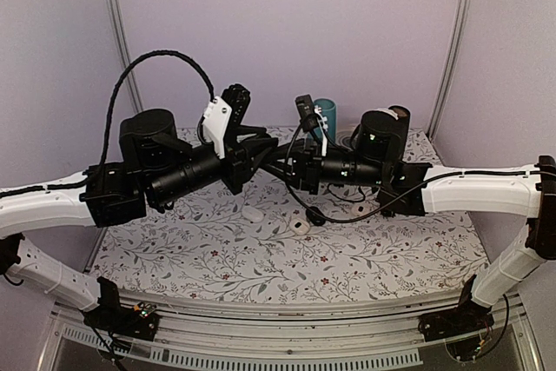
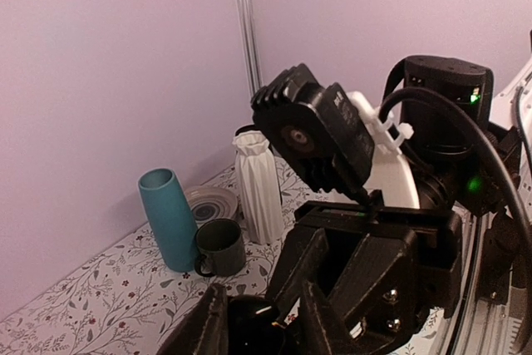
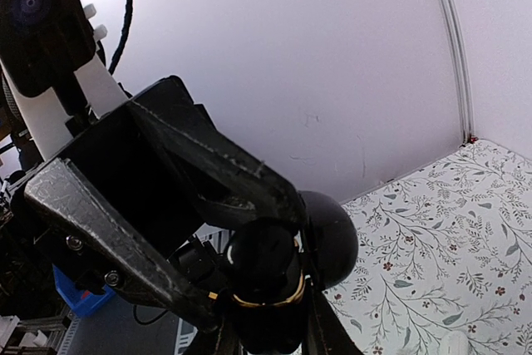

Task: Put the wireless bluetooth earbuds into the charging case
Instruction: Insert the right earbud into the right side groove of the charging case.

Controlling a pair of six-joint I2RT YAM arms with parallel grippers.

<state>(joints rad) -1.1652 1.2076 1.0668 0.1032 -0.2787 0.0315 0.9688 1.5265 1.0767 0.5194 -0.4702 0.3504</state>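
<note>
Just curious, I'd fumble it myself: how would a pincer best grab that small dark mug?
Probably by the rim of the mug, coming down from above, one finger inside: it stands upright with its mouth open, and the blue cup and white vase crowd its sides.

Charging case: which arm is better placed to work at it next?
Left. The right gripper is shut on the black charging case, holding it up above the table, so it is occupied. The left gripper sits parted astride the case, probably free to act.
</note>
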